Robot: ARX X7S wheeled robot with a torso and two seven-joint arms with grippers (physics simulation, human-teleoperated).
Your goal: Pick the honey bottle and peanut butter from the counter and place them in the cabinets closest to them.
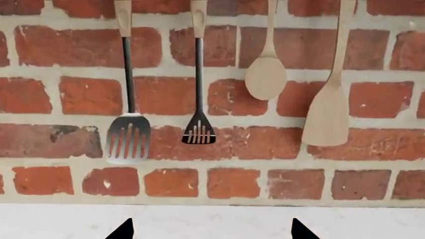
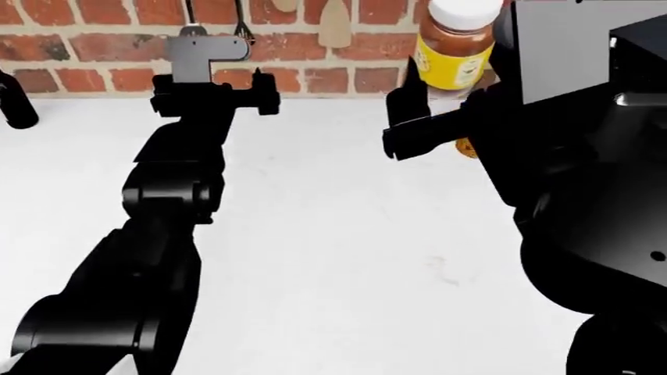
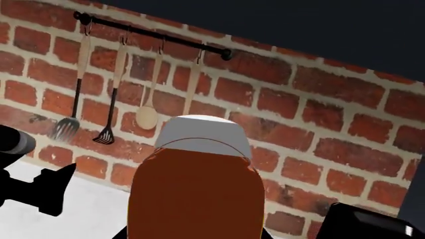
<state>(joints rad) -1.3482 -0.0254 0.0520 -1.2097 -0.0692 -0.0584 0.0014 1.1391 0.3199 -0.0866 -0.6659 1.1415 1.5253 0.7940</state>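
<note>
Right gripper [image 2: 438, 117] clamped on raised honey bottle [image 2: 454, 47] near brick wall [image 2: 94, 47]; left gripper [image 2: 214, 98] spread wide, empty, over white counter [image 2: 333, 234].

I'm looking at a kitchen: spatulas [image 1: 128, 142] and wooden spoons [image 1: 265, 74] are hanging from a black rail [image 3: 153, 35] on a red brick wall [image 1: 53, 97] (a backsplash, really), above a white counter [image 2: 344, 234].
</note>
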